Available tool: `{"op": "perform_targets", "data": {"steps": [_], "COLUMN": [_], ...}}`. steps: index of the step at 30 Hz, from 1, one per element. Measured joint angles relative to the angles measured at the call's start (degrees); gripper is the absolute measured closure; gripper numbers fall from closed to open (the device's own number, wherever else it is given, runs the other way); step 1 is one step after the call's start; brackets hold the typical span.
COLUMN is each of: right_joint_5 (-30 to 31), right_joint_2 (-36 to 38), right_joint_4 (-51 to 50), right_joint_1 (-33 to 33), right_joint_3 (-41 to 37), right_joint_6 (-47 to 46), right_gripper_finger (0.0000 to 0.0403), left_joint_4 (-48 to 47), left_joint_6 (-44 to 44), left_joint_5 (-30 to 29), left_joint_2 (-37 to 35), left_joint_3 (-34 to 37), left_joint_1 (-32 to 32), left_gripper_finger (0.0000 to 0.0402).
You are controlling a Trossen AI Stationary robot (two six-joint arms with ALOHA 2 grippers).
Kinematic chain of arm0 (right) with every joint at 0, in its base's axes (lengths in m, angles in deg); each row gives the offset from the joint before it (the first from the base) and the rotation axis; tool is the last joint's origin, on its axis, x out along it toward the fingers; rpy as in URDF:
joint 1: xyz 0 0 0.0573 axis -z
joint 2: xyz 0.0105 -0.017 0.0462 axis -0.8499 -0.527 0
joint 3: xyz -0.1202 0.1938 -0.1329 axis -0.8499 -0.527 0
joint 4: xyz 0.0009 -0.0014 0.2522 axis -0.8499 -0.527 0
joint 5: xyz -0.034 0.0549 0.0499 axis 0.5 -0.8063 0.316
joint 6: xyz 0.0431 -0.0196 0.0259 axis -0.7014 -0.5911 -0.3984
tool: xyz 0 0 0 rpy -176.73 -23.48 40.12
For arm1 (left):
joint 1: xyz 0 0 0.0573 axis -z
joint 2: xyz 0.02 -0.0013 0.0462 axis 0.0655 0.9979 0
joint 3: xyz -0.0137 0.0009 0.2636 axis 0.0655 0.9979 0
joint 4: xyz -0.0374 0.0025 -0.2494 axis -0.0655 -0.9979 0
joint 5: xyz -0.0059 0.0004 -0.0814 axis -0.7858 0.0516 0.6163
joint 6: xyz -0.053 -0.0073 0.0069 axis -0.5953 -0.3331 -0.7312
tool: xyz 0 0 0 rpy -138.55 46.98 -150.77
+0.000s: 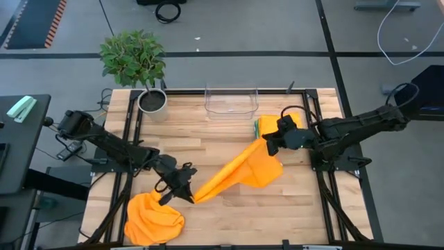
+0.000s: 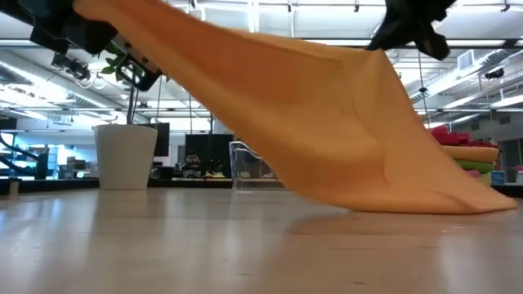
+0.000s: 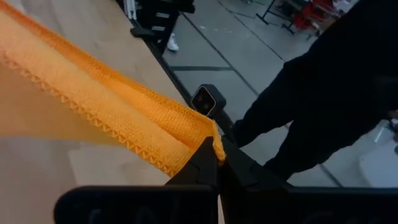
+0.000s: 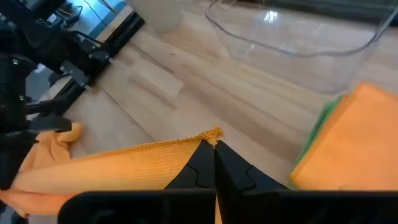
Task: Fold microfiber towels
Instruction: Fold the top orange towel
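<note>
Orange towel [image 1: 239, 170] stretched taut in the air, lifted by two opposite corners, its loose lower right part resting on the counter. Second orange towel [image 1: 154, 217] lies crumpled in a heap at the near left counter corner. Folded stack of towels [image 1: 267, 126], orange on top with green edge showing, sits far right.

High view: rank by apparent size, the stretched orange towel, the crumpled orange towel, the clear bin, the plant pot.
1. Stretched orange towel, held between the left gripper and right gripper
2. Crumpled orange towel
3. Clear bin, close to the crumpled towel, so that pair is unsure
4. Plant pot
</note>
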Motion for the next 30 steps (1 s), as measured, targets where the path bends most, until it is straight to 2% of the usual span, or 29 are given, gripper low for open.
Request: {"op": "perform_targets", "data": {"steps": [2, 5, 7, 11, 12, 15, 16, 19, 20, 22, 27, 30], "right_joint_5": [0.1, 1.0, 1.9, 3.2, 2.3, -8.2, -7.7, 2.2, 2.6, 0.5, 1.1, -3.2], "right_joint_2": [0.1, 0.2, 0.0, -0.4, -0.6, -1.6, -2.3, -2.8, -2.8, -3.4, -4.1, -5.2], "right_joint_4": [-0.2, -1.9, -1.6, 4.0, 4.6, -1.5, -4.2, -6.0, -5.7, -5.9, -8.3, -9.7], "right_joint_1": [0.8, 2.2, 2.8, 1.6, 0.7, 1.1, 1.8, -0.4, -1.1, -1.2, -2.5, -5.8], "right_joint_3": [1.4, 5.1, 8.3, 15.3, 16.7, 21.3, 22.8, 25.7, 26.8, 28.3, 29.8, 28.8], "right_joint_6": [1.8, 6.6, 13.9, 29.8, 32.6, 32.2, 30.6, 28.5, 28.9, 29.8, 25.6, 19.8], "right_gripper_finger": [0.0402, 0.0402, 0.0402, 0.0402, 0.0402, 0.0402, 0.0402, 0.0402, 0.0402, 0.0402, 0.0402, 0.0402], "left_joint_4": [-3.5, -15.0, -28.1, -55.5, -60.5, -70.7, -72.6, -73.2, -73.4, -73.8, -73.0, -70.0], "left_joint_6": [1.3, 6.7, 12.5, 23.7, 25.6, 28.7, 29.4, 29.9, 29.8, 29.4, 23.8, 17.0], "left_joint_5": [0.1, 0.0, -1.2, -7.5, -9.1, -13.3, -14.3, -17.3, -17.5, -17.7, -17.8, -17.9], "left_joint_2": [-1.6, -4.9, -6.8, -7.3, -7.2, -5.7, -5.5, -5.5, -5.5, -5.3, -5.4, -4.8], "left_joint_3": [-1.1, -6.5, -12.8, -30.2, -34.2, -42.8, -44.8, -48.4, -48.8, -49.2, -48.7, -46.2], "left_joint_1": [-0.6, -1.1, -1.2, 0.1, 0.5, 0.9, 0.9, 0.7, 0.7, 0.5, 1.2, 3.6], "left_gripper_finger": [0.0397, 0.0397, 0.0398, 0.0397, 0.0398, 0.0398, 0.0398, 0.0397, 0.0397, 0.0398, 0.0394, 0.0396]}}
